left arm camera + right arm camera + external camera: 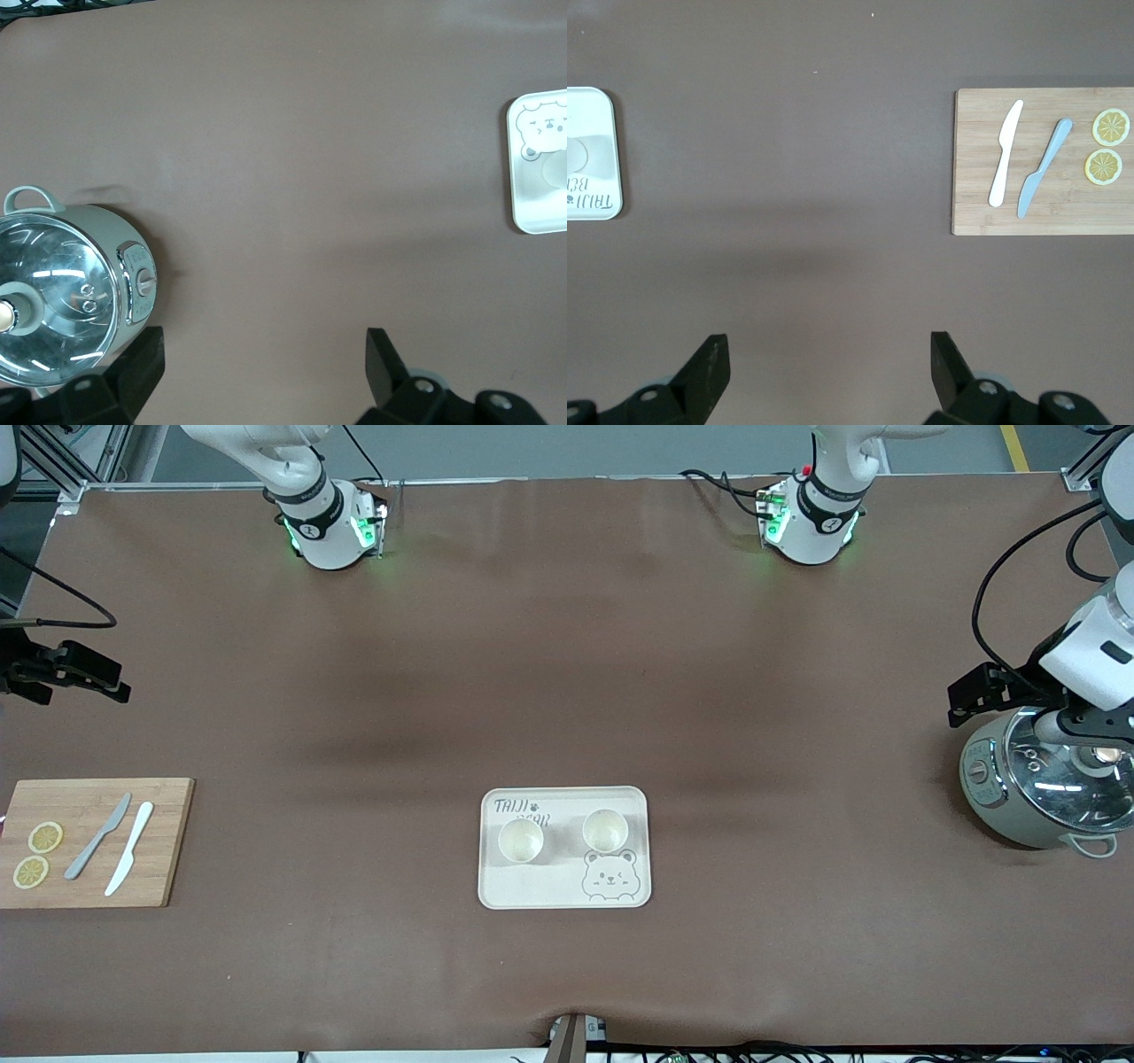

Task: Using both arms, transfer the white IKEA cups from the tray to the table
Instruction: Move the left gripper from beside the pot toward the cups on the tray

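Table [567, 646] under brown cover, spanning the whole front view. Arms [310, 514] based along its top edge, both parked wide apart at the table's two ends. Rice cooker [1036, 784] with glass lid at the left arm's end, off to one side of the left gripper [266, 372], jaws spread wide and empty. Wooden cutting board [93, 841] at the right arm's end, carrying a grey knife [97, 837], a white knife [129, 848] and two lemon slices [37, 855]. Right gripper [828, 376] over bare table near that board, jaws likewise wide with nothing between them. Cream tray [564, 890] with bear print midway between the ends, nearer the front camera than the bases. White IKEA cups [520, 840] upright side by side on the tray, close but apart, second cup [605, 830] just above the printed bear.
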`<state>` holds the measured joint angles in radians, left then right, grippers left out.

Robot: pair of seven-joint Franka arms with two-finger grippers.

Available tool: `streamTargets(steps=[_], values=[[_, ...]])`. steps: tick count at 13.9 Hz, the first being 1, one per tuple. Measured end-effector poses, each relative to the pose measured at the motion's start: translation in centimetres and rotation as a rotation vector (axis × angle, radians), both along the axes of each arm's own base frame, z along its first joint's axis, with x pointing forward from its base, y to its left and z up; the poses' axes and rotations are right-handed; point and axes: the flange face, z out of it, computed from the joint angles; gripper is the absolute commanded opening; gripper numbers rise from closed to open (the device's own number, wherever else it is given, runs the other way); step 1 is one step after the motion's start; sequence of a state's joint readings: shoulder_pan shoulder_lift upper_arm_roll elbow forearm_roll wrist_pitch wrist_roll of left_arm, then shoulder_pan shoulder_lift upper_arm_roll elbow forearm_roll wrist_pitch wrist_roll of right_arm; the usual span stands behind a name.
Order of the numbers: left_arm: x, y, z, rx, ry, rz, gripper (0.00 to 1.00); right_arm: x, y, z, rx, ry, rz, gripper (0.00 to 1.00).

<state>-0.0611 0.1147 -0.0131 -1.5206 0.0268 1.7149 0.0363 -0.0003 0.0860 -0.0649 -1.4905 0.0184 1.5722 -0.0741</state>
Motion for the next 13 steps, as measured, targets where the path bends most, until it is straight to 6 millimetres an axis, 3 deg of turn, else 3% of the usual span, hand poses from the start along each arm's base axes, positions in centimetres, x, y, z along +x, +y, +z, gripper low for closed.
streamTargets(steps=[5, 9, 11, 13], values=[[0.0, -0.3, -0.2, -0.002, 0.005, 0.024, 1.0, 0.0, 0.0, 0.0, 0.0, 0.0, 0.0, 1.0], [-0.1, -0.7, -2.5, -0.001, 0.054, -0.019, 1.0, 0.0, 0.1, 0.0, 0.0, 0.0, 0.001, 1.0], [0.8, -2.5, -3.6, -0.027, 0.065, 0.007, 1.0, 0.0, 0.1, 0.0, 0.0, -0.001, 0.001, 1.0], [3.2, -6.8, -4.8, -0.037, 0.066, 0.039, 1.0, 0.0, 0.1, 0.1, 0.0, -0.003, 0.001, 1.0]])
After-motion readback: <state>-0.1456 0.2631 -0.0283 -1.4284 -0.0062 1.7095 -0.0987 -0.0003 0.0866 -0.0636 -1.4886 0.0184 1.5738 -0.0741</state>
